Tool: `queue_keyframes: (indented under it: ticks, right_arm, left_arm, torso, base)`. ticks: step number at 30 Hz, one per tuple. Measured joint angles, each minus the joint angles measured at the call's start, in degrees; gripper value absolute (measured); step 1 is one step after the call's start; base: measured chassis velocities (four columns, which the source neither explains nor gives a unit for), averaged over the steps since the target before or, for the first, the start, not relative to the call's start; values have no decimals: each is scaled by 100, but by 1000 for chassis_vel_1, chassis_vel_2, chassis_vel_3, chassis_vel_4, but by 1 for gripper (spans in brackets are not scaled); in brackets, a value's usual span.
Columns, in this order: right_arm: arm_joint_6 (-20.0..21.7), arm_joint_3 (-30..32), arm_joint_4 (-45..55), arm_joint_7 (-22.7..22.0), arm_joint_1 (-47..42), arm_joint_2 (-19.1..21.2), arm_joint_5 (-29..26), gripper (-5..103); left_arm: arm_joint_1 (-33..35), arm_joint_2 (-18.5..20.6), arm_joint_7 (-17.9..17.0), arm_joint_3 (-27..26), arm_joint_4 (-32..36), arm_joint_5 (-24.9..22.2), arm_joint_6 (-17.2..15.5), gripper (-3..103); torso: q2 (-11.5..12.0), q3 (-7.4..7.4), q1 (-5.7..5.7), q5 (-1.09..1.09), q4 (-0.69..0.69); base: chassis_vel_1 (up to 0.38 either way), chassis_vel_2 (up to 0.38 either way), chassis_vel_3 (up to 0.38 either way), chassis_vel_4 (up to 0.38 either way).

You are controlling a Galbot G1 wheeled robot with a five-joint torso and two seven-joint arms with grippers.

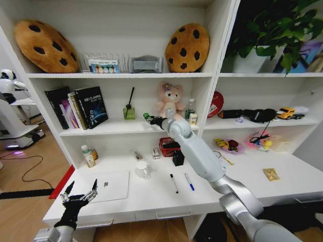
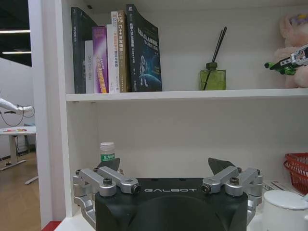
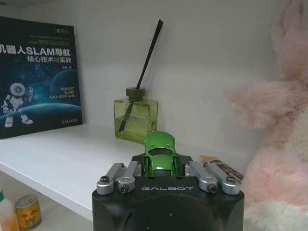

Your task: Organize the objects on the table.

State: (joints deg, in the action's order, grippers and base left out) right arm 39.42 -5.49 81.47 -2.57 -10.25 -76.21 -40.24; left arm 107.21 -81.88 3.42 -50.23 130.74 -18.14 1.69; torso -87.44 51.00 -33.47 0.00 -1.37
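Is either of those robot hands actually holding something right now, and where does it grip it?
The right gripper holds the green toy car by its sides near the rear, above the shelf. The left gripper is open and empty.

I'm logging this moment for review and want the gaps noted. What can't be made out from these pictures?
- Small green toy car: right wrist view, its rear is hidden between the right gripper fingers.
- White desk drawers: head view, the right arm covers one.
- Yellow packet: head view, print too small to read.
- White-capped clear bottle: left wrist view, its base is behind the open left gripper.
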Motion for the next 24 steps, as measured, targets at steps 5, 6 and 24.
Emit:
queue_keyframes:
  ticks: [5,6,24]
  right_arm:
    - [140,-151,-134,-176,79,-20,-335,34]
    - [141,-188,-162,-210,98,-19,-414,34]
    - [132,-431,-30,-663,266,226,-747,72]
  left_arm:
    - [0,0,0,0,0,0,0,100]
    - [0,0,0,0,0,0,0,100]
    - [0,0,0,0,0,0,0,100]
  torso:
    - [0,0,0,0,0]
    - [0,0,0,0,0]
    - [0,0,0,0,0]
  base:
    - [0,0,0,0]
    - [0,0,0,0]
    - [0,0,0,0]
